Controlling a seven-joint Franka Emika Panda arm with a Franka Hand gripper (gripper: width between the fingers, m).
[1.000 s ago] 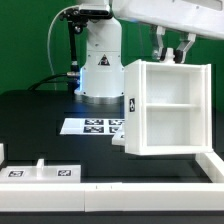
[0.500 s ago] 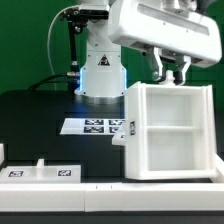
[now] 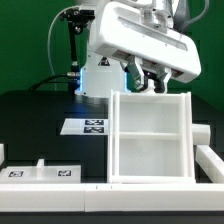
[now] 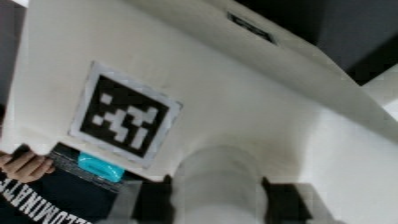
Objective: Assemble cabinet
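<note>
In the exterior view the cabinet (image 3: 150,135) stands upright a little toward the exterior view's right of the middle. Its open face is turned to the camera and one shelf runs across it, splitting it into an upper and a lower compartment. The tool (image 3: 147,88) comes down from the arm's big white housing (image 3: 145,40), and its two dark fingers are drawn in on the white knob on the cabinet's top panel, pinching it at about the middle of the upper edge. A low white rail (image 3: 45,178) runs along the front of the black tabletop (image 3: 40,110). A separate white piece behind it carries small square tags on the exterior view's left, and the rail hides the cabinet's bottom edge, so I cannot tell whether the body rests on the tabletop or hangs just above it. The marker board (image 3: 92,125) lies flat behind, just beside the cabinet's left wall as this view has it. The robot's white base (image 3: 98,70) rises farther back against a green backdrop.

In the wrist view a white panel of the cabinet (image 4: 267,110) fills nearly the whole picture, very close and tilted. A square black-and-white tag (image 4: 121,110) sits on it. Beyond the panel's edge a dark part with a small cyan patch (image 4: 98,170) shows, too blurred to name. The fingertips show blurred at the bottom, on either side of the white knob.
</note>
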